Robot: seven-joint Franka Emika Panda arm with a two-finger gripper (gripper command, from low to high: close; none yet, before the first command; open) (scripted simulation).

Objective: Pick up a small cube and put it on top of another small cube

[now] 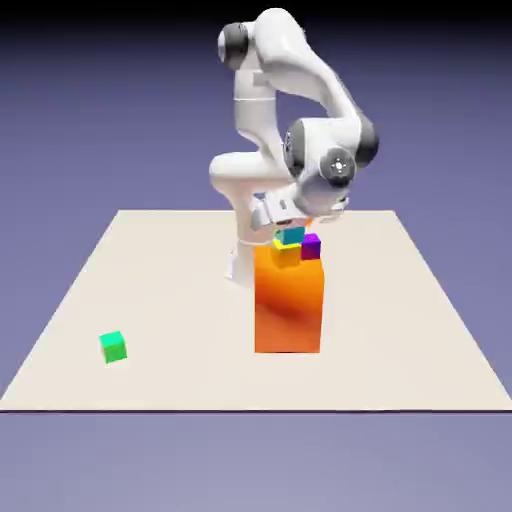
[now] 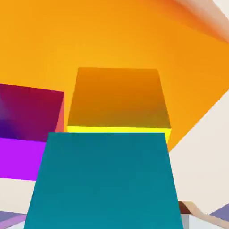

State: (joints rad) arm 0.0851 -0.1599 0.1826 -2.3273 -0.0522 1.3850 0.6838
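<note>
Cyan cube (image 1: 291, 235), small and plain, sits atop the small plain yellow cube (image 1: 287, 255), which the tall orange block (image 1: 288, 310) supports. Your white two-finger gripper (image 2: 107, 221) has its fingers apart around the cyan cube, apparently so that the lower cube, not your grip, bears it. The small purple cube (image 1: 312, 246) stands beside the yellow one, leaving little side room for your retreat. The small bright green cube (image 1: 113, 347) lies well apart on the pale table (image 1: 180, 300), before a blue-violet backdrop (image 1: 80, 120).

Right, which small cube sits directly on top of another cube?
The cyan cube: it rests on the yellow cube; the purple and green cubes don't.
</note>
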